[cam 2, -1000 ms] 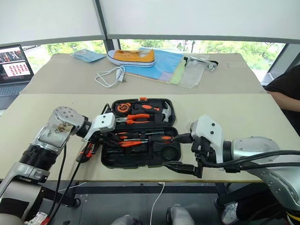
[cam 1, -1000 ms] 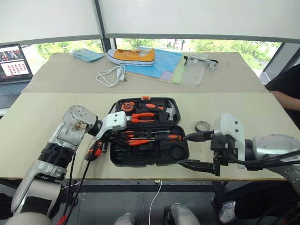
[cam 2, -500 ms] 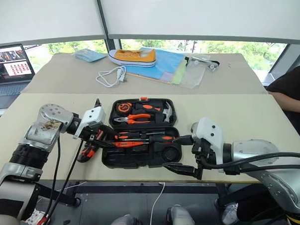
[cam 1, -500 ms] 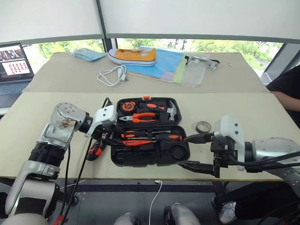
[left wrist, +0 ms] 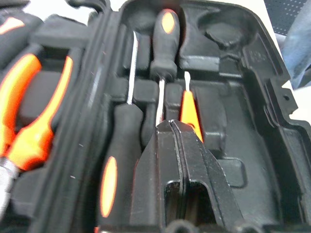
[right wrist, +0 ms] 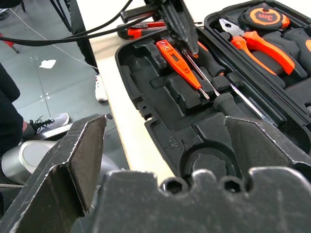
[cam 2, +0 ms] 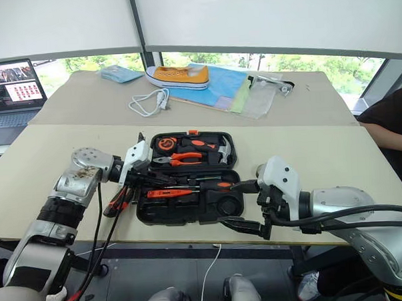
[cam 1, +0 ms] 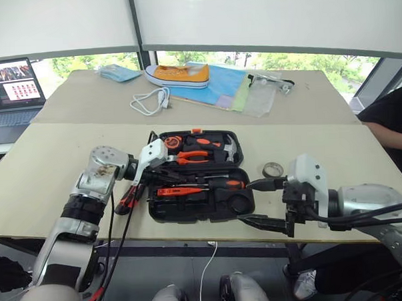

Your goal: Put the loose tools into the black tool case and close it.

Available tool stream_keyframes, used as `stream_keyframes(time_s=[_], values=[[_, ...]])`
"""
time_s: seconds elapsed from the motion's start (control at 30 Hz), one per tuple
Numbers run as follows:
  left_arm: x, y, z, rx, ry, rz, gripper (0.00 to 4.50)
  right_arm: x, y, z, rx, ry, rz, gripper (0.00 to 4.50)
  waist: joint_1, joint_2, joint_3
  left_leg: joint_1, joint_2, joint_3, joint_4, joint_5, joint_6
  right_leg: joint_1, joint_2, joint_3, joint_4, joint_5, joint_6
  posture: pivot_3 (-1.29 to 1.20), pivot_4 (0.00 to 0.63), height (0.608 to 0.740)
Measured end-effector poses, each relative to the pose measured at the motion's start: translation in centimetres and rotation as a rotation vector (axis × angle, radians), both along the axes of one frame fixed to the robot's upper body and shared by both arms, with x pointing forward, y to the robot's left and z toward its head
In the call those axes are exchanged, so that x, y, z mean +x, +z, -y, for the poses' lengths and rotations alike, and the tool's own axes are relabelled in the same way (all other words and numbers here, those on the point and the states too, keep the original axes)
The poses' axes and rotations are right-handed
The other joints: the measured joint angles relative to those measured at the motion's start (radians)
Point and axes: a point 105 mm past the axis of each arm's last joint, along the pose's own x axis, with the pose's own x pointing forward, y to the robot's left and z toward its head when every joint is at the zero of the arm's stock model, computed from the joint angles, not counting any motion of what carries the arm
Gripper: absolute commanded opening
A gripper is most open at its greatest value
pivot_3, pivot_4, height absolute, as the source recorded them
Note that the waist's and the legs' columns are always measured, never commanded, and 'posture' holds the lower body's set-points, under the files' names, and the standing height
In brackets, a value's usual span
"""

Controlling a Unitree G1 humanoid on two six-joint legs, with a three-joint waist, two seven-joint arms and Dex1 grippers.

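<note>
Left wrist view: the left tool (left wrist: pixel 179 141) has its two black fingers pressed together with nothing between them, its tip poised over the slim red screwdriver (left wrist: pixel 188 112) lying in the near half of the black tool case (cam 1: pixel 190 207). Beside that screwdriver lie two orange-and-black screwdrivers (cam 1: pixel 216 184), set head to tail in the moulded recesses. The case lies open and flat on the table (cam 1: pixel 48 170), its far half holding orange-handled pliers (cam 1: pixel 191 156) and a hammer (cam 1: pixel 229 149). The utility knife (cam 1: pixel 127 200) lies on the table just beside the case's left edge, under the left forearm's cables.

The right tool (cam 1: pixel 267 202) stands wide apart and empty, at the case's right front corner, near the table's front edge.

Probable risks: the red screwdriver sits skewed across its recess, so the lid may fail to shut on it; a sideways nudge from the closed tip could lift it out entirely. The trailing cables could drag the knife off the table.

Pose: the left forearm reaches in from the left, wrist bent so the tool points rightward and down into the case; the right forearm lies low, pointing left.
</note>
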Motion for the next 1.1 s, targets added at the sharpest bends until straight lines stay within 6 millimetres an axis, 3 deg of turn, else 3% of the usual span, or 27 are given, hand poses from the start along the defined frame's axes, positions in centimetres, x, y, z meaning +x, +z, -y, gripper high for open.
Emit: stream_keyframes(time_s=[0.6,0.97,1.1], values=[[0.4,-1.0,-0.6,0.051,0.0,0.1,0.03,0.1,0.0,0.0,0.012,-0.012,-0.002,4.5,0.004,0.0,0.0,0.004,0.001,-0.005,0.0,-0.001,0.002,0.008,-0.001,-0.003,-0.004,0.0,0.0,0.0,0.15,0.718],[0.1,1.8,0.1,-0.086,0.014,0.024,0.03,0.3,-0.1,0.2,0.014,-0.021,-0.011,4.5,0.007,0.0,0.0,0.002,0.0,-0.006,0.0,-0.001,0.002,0.008,0.0,-0.005,-0.005,0.0,0.0,0.0,0.15,0.718],[-0.1,1.7,0.3,-0.085,0.01,0.025,0.03,0.3,-0.1,0.2,0.014,-0.021,-0.012,4.5,0.006,0.0,0.0,0.003,0.0,-0.006,0.0,-0.001,0.002,0.008,-0.001,-0.005,-0.005,0.0,0.0,0.0,0.15,0.718]])
